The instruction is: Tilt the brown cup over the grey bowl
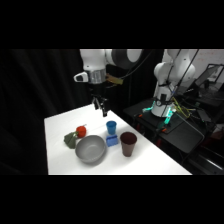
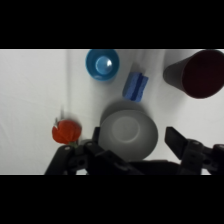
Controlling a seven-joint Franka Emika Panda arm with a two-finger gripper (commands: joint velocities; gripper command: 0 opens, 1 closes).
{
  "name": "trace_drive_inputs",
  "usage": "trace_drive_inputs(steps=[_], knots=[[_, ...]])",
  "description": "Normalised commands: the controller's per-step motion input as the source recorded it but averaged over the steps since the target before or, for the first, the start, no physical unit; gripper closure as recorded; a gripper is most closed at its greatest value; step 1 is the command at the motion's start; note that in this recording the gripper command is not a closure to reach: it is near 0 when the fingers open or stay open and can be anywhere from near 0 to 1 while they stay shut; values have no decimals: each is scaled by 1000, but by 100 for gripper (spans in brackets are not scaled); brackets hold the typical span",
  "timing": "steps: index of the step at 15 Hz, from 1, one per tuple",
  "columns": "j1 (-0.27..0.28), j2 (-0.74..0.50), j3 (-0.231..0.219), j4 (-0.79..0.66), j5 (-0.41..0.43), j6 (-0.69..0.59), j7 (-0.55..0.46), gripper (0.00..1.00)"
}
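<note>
Hanging above the white desk (image 1: 60, 150), the gripper (image 1: 101, 106) is clear of everything, well over the grey bowl. In the wrist view its fingers (image 2: 176, 137) stand apart with nothing between them, so it is open and holds nothing.

The brown cup (image 1: 128, 144) stands upright on the desk, its long axis vertical and its open mouth facing up. It is a dark maroon-brown tumbler, wider at the rim than at the base, with no handle, and taller than the blue cup. It sits just to the right of the grey bowl (image 1: 90, 149) in the side view, apart from it. In the wrist view it shows at the upper right (image 2: 196, 74), seen slantwise from above.

The grey bowl is wide, round and shallow, resting flat with its opening up. A small blue block (image 1: 111, 140) lies between the bowl, the blue cup and the brown cup. A green-and-red lump (image 1: 75, 136) lies by the bowl's far left rim.
</note>
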Motion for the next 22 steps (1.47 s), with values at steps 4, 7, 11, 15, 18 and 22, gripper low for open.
trace_drive_inputs(steps=[4,7,11,15,18,22], knots=[[2,-157,36,-125,-110,128,-104,0],[32,-334,79,-315,52,255,-276,0],[67,-323,87,-427,171,355,-183,0],[82,-280,78,-446,386,361,-290,0],[109,-197,94,-328,526,232,-380,0],[164,-172,157,-255,275,195,-136,0]])
